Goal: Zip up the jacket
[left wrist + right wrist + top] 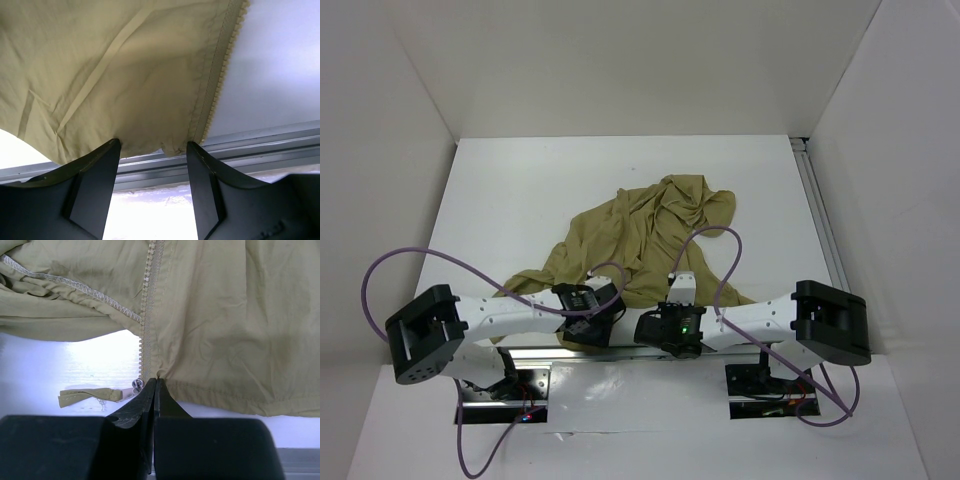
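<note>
Firmly pinched: right gripper (156, 384) closed tight on jacket (225, 315) hem, at bottom end of zipper teeth (146, 305). Fabric pull tab (90, 394) lies just left of fingertips on white table (75, 360). Left gripper (152, 146) spread wide, hem corner with other toothed edge sitting between its tips. Jacket lies crumpled mid-table, lower edge at near side beside both wrists, sleeves bunched toward far side.
</note>
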Tool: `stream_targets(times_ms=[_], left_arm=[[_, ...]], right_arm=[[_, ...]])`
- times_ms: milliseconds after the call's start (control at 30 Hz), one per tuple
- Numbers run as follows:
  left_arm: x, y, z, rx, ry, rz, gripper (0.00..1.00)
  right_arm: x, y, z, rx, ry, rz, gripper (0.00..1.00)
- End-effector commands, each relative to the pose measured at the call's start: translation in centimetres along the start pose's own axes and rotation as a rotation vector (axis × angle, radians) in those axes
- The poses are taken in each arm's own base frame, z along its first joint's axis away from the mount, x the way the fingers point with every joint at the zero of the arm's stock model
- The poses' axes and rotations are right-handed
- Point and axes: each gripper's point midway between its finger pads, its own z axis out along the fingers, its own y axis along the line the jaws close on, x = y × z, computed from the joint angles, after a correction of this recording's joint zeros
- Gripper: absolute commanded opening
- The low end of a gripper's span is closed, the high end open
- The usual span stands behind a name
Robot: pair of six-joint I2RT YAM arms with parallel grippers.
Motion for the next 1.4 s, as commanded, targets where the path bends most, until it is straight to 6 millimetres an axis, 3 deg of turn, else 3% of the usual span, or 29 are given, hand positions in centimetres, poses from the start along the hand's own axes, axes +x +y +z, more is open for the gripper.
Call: stream_targets(times_ms=[0,333,600,967,1100,1133,1200,1367], left_arm=[[-0.9,-0.7,-0.2,0.011,-0.035,-0.022,0.68],[-1.9,-1.0,1.2,-0.071,-0.026,0.012,0.66],[-4.1,-1.8,0.7,-0.094,-0.086,0.028,0.64],[-6.0,0.1,1.5,-0.154,-0.095,-0.037,0.65],[-5.6,0.5,2.1,-0.157,-0.081,-0.039,0.56],[-5.5,1.0,2.3,-0.166,-0.074,-0.045,0.39],[-5.6,0.3,2.4,-0.134,-0.072,-0.038,0.30],[-5.4,0.3,2.6,-0.136,-0.058,-0.036,0.29]], right_arm=[[-1.1,-0.5,-0.2,0.015,-0.041,0.026,0.00],[-1.8,-1.2,-0.9,0.012,-0.052,0.045,0.00],[-1.9,-1.1,-1.3,-0.006,-0.055,0.052,0.00],[-2.1,-1.5,-1.4,-0.005,-0.064,0.053,0.00],[-2.2,-1.6,-1.5,-0.005,-0.064,0.062,0.00],[-2.2,-1.6,-1.5,-0.005,-0.064,0.062,0.00],[-2.0,-1.9,-1.4,0.001,-0.062,0.055,0.00],[-2.0,-1.9,-1.4,0.001,-0.062,0.055,0.00]])
